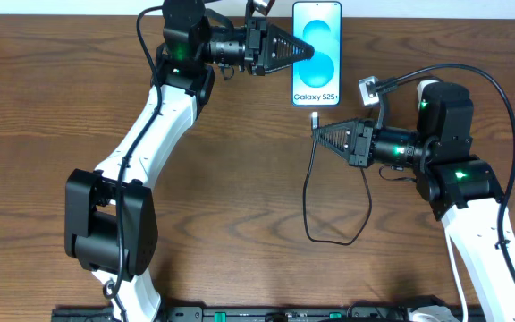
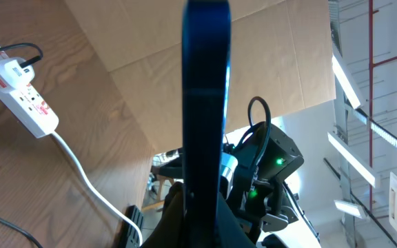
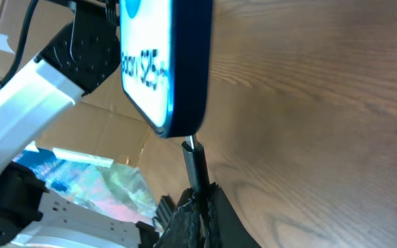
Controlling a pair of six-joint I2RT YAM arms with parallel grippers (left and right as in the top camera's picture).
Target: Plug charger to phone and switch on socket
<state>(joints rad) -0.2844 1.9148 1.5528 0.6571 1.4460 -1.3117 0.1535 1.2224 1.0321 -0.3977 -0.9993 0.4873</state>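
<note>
The phone [image 1: 316,54] is held in the air over the back of the table, blue screen up, the "Galaxy" end towards the front. My left gripper [image 1: 312,51] is shut on its left edge; the left wrist view shows the phone [image 2: 205,103] edge-on between the jaws. My right gripper [image 1: 318,134] is shut on the charger plug [image 3: 197,165], whose metal tip sits right at the bottom end of the phone [image 3: 178,69]. I cannot tell if the tip is inside. The charger cable [image 1: 329,240] loops towards the front. The socket [image 2: 19,96] is a white strip on the table.
A black cable [image 2: 29,58] is plugged into the socket, and the socket's white lead [image 2: 81,172] runs across the wood. Brown cardboard [image 2: 253,55] stands behind the table. A black rail [image 1: 284,315] runs along the front edge.
</note>
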